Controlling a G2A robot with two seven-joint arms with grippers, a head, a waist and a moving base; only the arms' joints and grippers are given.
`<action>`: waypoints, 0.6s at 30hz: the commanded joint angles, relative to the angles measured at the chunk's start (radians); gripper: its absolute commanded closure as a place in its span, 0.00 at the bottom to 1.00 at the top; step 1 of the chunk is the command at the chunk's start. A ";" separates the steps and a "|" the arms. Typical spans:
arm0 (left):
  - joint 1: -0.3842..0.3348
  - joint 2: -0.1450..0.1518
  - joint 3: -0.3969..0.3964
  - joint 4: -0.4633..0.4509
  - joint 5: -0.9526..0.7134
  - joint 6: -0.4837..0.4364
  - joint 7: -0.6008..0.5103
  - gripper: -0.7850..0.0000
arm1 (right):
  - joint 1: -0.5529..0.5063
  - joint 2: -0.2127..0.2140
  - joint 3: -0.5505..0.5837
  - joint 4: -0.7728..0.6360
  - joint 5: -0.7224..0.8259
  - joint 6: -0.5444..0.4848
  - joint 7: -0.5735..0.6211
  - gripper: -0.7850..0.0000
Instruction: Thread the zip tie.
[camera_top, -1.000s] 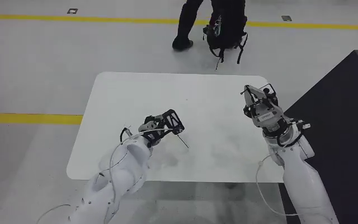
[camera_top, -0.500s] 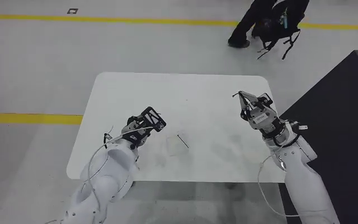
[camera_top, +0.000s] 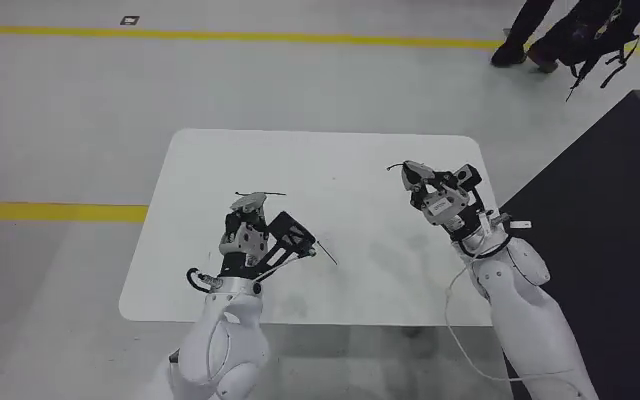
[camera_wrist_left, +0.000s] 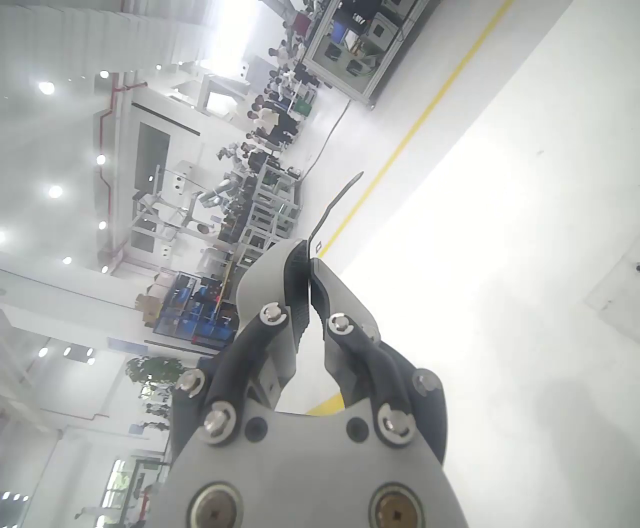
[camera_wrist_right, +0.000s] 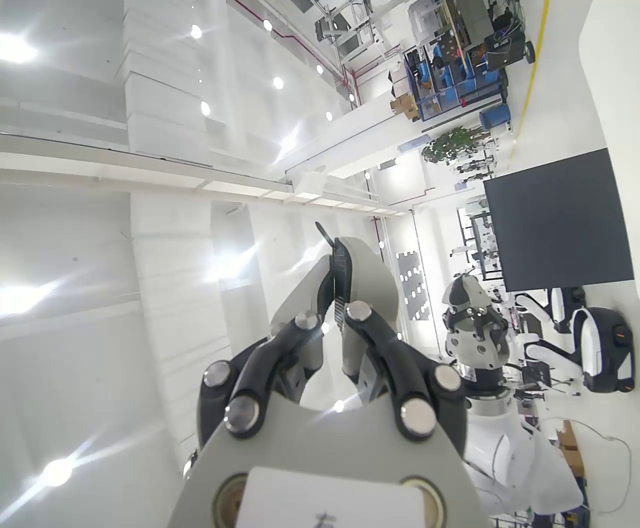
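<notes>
1. Since the earlier frames, your left claw has pulled back left from the middle of the tabletop and turned to face the far edge. Your right claw has slid left toward it.
2. Your left claw (camera_wrist_left: 309, 250) is pinched shut on the zip tie (camera_wrist_left: 336, 200), gripping close to its head. The strap runs free past the fingertips.
3. From above, that zip tie (camera_top: 265, 193) is held over the left-middle of the tabletop (camera_top: 200, 170). Its long axis lies left to right, and the free end points right.
4. Your right claw (camera_wrist_right: 334, 247) is closed on a black stub (camera_wrist_right: 323, 231) that pokes just past its tips. You cannot tell which part of a tie it is.
5. The claws are well apart, and the gap runs roughly along the strap's axis. The coming move is probably a closing along that line.
6. The left arm is folded in near the body with its wrist raised. The right arm comes from the near-right corner, and its claw (camera_top: 410, 176) points left.
7. A thin dark strip (camera_top: 326, 253) lies flat on the tabletop, right of the left claw and nearer, unheld.
</notes>
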 joint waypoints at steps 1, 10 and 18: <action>0.000 0.000 0.000 -0.001 -0.003 -0.001 0.000 1.00 | 0.000 0.000 0.000 0.000 0.001 0.001 0.000 1.00; 0.000 0.000 0.000 -0.001 -0.003 -0.001 0.000 1.00 | 0.000 0.000 0.000 0.000 0.001 0.001 0.000 1.00; 0.020 -0.017 0.116 0.022 0.492 0.002 -0.089 1.00 | -0.010 -0.004 -0.042 -0.023 -0.067 0.016 -0.061 1.00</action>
